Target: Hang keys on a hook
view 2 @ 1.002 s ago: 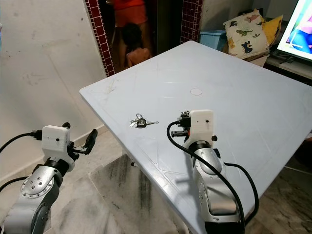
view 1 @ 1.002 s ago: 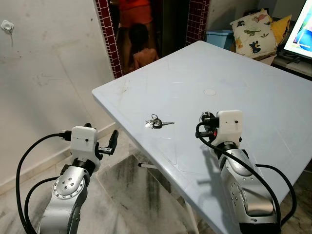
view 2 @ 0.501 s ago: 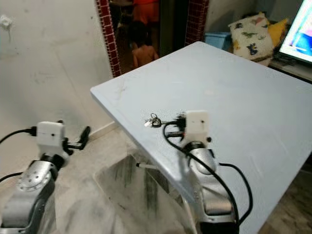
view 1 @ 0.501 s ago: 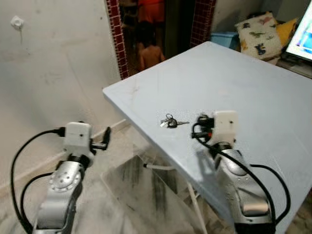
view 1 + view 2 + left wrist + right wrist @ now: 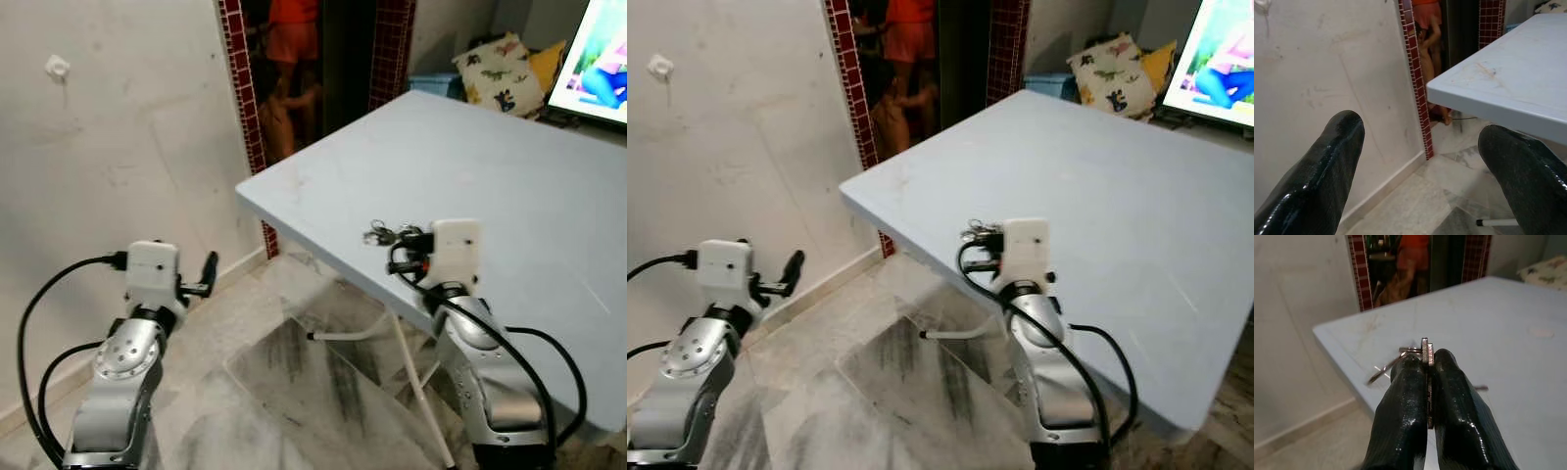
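A small bunch of keys [image 5: 379, 233] on a ring sticks out of my right gripper [image 5: 400, 238], which is shut on a key blade [image 5: 1425, 348] well above the pale blue table [image 5: 509, 166], near its left corner. The ring hangs beside the fingertips; other keys lie on the table behind them. A small white hook [image 5: 57, 67] is fixed high on the plaster wall to the left. My left gripper [image 5: 1420, 132] is open and holds nothing; it is raised beside the table, facing the wall and the doorway.
Red-tiled door posts [image 5: 239, 88] frame a dark doorway where people [image 5: 289, 59] stand. A patterned pillow [image 5: 505, 61] and a lit screen [image 5: 598, 59] lie beyond the table. White table legs [image 5: 362, 333] cross the marble floor [image 5: 294, 392] below the corner.
The keys on the table still lie there; my right gripper is still shut on other keys. The camera has swung left, showing more wall and floor.
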Controlling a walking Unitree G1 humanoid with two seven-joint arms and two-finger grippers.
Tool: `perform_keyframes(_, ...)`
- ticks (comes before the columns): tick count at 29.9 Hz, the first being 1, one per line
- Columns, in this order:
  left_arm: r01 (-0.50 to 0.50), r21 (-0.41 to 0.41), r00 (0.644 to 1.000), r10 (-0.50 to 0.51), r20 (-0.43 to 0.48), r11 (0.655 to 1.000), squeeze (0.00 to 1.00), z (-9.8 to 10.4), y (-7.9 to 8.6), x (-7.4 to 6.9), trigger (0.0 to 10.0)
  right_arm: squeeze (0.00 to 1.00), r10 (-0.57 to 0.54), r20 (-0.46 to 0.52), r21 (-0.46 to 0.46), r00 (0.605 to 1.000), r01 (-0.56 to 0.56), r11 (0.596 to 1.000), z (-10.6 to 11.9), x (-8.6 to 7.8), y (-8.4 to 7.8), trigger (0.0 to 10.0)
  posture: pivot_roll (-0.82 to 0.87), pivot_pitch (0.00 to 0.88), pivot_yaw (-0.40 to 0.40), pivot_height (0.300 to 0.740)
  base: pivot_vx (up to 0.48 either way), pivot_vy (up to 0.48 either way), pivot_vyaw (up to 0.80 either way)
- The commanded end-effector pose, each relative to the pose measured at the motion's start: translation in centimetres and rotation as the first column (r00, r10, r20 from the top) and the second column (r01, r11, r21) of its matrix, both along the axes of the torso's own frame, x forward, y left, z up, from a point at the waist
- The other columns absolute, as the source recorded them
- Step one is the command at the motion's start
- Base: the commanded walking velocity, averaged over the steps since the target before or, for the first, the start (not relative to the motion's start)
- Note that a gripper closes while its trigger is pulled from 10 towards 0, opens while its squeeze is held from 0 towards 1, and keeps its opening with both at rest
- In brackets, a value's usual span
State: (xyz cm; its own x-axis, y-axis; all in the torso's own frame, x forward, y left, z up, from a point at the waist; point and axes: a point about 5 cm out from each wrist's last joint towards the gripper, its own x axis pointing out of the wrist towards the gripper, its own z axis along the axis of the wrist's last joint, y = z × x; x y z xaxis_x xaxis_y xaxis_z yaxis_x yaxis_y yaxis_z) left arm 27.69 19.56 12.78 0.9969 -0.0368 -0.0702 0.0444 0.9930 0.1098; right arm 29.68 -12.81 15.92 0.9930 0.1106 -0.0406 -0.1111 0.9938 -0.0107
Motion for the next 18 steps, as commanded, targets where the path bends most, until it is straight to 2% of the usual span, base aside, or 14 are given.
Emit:
perform_keyframes(1, 0.019, 0.003, 1.0, -0.019, 0.019, 1.0, 0.0, 0.3, -0.5, 0.3, 10.0, 0.0, -0.033, -0.007, -0.009, 0.999, 0.033, 0.999, -0.2, 0.1, -0.9, 10.0, 0.01, 0.0, 0.071, 0.74, 0.0, 0.382, 0.0)
perform_keyframes(12, 0.026, 0.019, 0.996, -0.028, 0.083, 0.999, 0.0, 1.7, -0.3, 0.7, 10.0, 0.0, -0.029, 0.069, 0.01, 0.997, 0.029, 1.0, 0.9, 0.8, -0.5, 10.0, 0.02, 0.0, 0.077, 0.74, 0.0, 0.0, 0.0)
perform_keyframes(18, 0.038, 0.024, 0.995, -0.04, 0.091, 0.999, 0.0, 1.8, -0.2, 0.6, 10.0, 0.0, -0.027, 0.083, 0.018, 0.996, 0.026, 1.0, 1.1, 1.2, -0.1, 10.0, 0.03, 0.0, 0.085, 0.74, 0.0, 0.0, 0.67)
